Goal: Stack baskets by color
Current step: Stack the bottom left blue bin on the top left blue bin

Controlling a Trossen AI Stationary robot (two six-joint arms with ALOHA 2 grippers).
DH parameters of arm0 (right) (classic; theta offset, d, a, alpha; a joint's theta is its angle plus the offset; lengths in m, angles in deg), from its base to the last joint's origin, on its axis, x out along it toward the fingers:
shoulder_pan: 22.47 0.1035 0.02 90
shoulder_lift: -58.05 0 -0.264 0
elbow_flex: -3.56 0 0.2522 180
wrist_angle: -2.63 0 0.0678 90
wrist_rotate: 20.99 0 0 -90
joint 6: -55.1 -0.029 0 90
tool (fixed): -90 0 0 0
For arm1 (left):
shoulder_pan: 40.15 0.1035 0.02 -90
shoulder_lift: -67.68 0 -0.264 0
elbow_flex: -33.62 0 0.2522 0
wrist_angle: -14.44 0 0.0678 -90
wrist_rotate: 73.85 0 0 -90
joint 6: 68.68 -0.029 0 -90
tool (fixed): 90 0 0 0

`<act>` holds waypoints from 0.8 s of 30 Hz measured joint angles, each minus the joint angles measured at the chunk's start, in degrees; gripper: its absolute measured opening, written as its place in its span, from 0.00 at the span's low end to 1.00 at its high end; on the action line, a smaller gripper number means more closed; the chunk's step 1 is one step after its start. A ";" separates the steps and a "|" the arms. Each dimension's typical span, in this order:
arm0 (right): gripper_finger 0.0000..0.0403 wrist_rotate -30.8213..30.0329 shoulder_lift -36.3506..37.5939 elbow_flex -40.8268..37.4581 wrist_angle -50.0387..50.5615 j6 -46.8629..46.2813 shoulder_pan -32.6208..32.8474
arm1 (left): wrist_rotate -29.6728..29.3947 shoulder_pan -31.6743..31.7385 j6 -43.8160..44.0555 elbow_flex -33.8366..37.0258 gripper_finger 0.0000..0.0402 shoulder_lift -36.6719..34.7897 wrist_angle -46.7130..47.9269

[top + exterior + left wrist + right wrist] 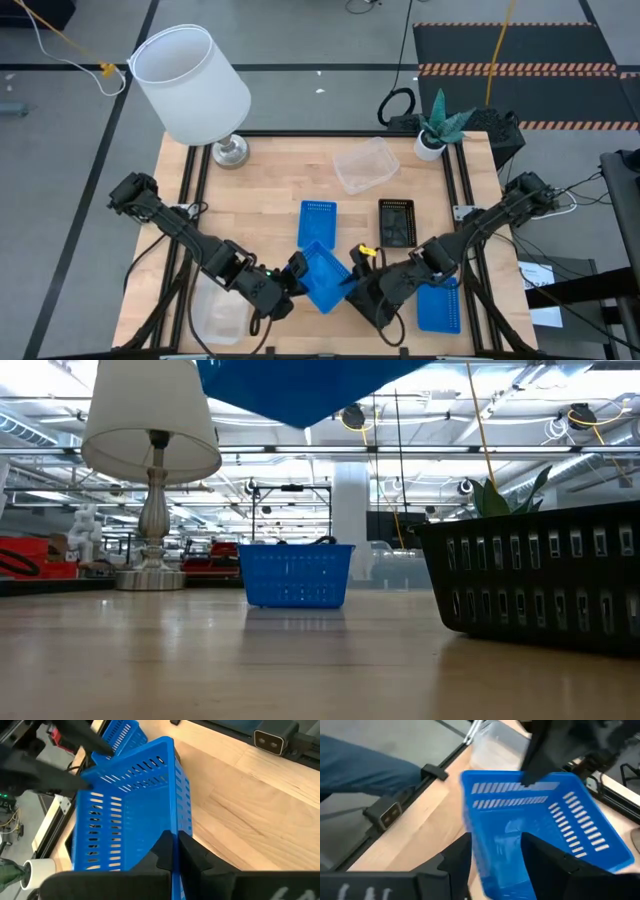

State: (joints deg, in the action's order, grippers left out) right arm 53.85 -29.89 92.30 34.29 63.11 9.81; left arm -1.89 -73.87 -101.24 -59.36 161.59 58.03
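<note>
A blue basket (pixel 325 278) hangs tilted above the table's near middle, between my two grippers; the low view shows its underside (pixel 300 390). My left gripper (pixel 293 280) is shut on it from the left. My right gripper (pixel 495 855) stands open at the basket's opposite end, one finger on either side of that end wall (pixel 497 845). A second blue basket (pixel 317 222) and a black basket (pixel 397 222) rest on their bottoms at mid table. A third blue basket (pixel 438 305) lies near right, with clear baskets at the far middle (pixel 365 165) and near left (pixel 220 310). My left gripper pinches the top edge of one basket wall (pixel 175 837) between its two fingers, slanting down from the table's left. The basket is lifted clear of the table and tilted. My right gripper has the opposite end wall between its open fingers (pixel 462 855); whether they touch it I cannot tell.
A white-shaded lamp (pixel 190 85) stands at the far left corner and a small potted plant (pixel 438 128) at the far right. Bare wood lies between the lamp and the baskets. Dark rails (pixel 455 180) run along the table's sides.
</note>
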 joint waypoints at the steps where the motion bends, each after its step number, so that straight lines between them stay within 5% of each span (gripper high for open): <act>1: 0.39 0.00 0.05 0.02 0.19 -0.21 -0.27 | 0.00 0.00 0.03 0.00 0.03 0.00 -0.05; 15: 0.03 0.87 -0.06 -1.77 2.51 2.10 -0.65 | -0.53 0.04 -0.17 0.00 0.02 -0.02 -0.75; 24: 0.02 0.52 0.07 -1.79 2.57 1.85 -0.65 | -6.43 0.68 13.39 0.04 0.19 -0.02 -3.08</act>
State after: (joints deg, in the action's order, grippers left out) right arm 54.37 -29.82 90.51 36.86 64.96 9.17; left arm -8.32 -73.18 -87.85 -59.32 161.57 54.95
